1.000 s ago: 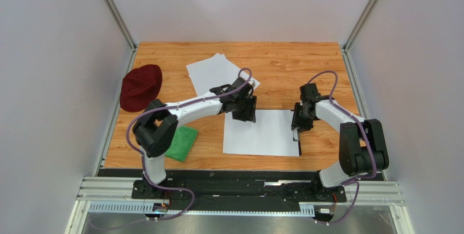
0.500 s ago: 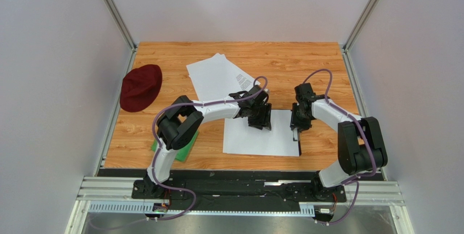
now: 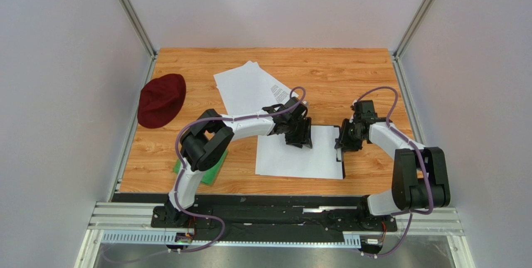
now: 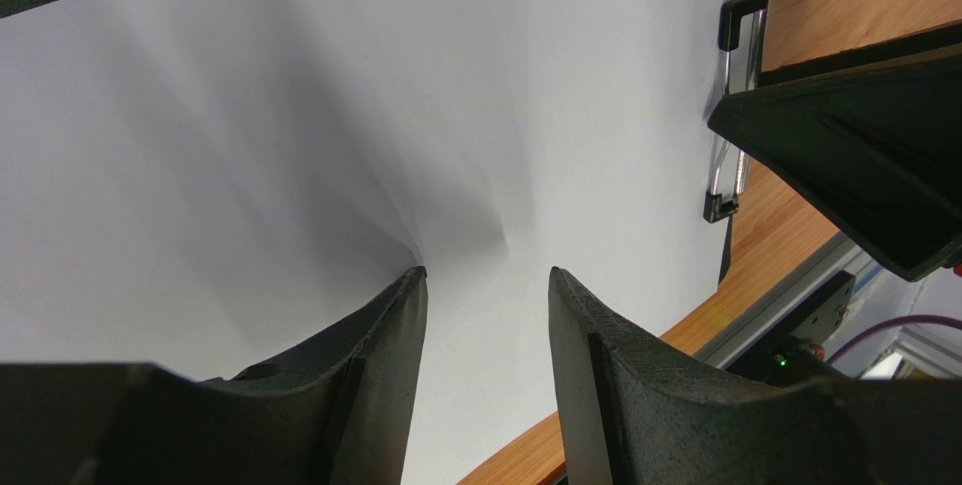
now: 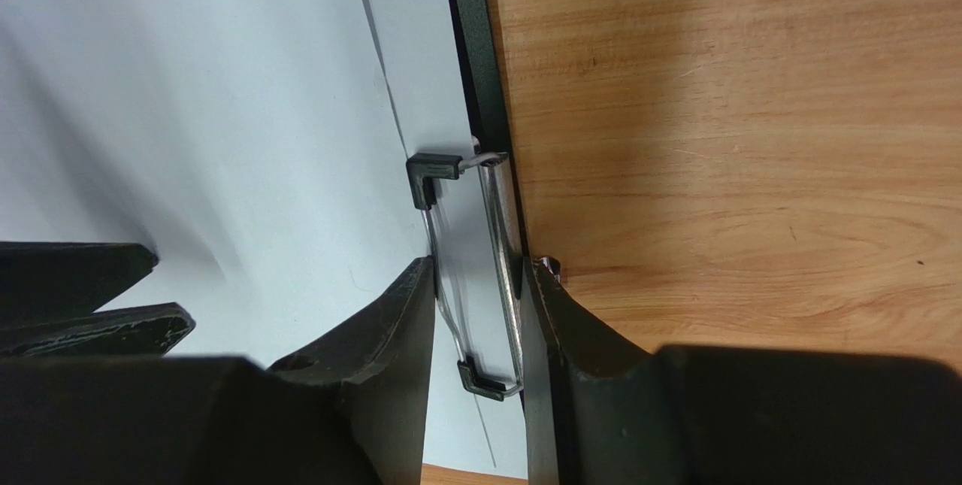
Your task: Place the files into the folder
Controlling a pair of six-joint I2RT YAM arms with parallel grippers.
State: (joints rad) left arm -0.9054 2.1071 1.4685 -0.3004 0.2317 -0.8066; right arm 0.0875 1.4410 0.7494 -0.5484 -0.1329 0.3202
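Red hat (image 3: 161, 100) and green cloth (image 3: 215, 169) sit off left, loose sheets (image 3: 245, 87) further back on the worktop (image 3: 349, 75). At least two sheets lie on the black folder (image 5: 472, 45). Left end effector (image 4: 486, 276) is slightly parted, tips pressing those sheets. Right end effector (image 5: 480, 271) is clenched on the folder's wire clip (image 5: 433, 173).

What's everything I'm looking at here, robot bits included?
Wooden tabletop: one, orange-brown, under everything.
Soft dark red hat: one, left edge.
Square green cloth: one, near left.
White paper sheets: several, overlapping, back centre.
White paper sheets: at least two, on the folder.
Thin black folder: one, centre, mostly covered.
Metal spring clip: one, silver, folder's right edge.
Left arm: white-black, jaws open on those sheets.
Right arm: white-black, jaws flanking the clip.
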